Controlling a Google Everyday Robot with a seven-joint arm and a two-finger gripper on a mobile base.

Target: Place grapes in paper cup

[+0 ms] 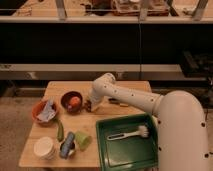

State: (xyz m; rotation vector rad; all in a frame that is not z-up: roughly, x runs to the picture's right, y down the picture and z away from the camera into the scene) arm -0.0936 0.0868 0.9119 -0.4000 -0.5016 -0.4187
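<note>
Cream paper cup (44, 147) well down-left of gripper (90, 104), near table (57, 88) front edge. Dark bowl (64, 99) holding orange (75, 101) just left of gripper. Grapes (86, 107) on table right at gripper tip. Grip width: you cannot tell. Green tray (106, 150) down-right.

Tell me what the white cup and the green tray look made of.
The white cup looks like paper: matte cream sides. The green tray looks plastic: smooth, evenly coloured walls. The pincer hovers beside the dark bowl, away from both.
</note>
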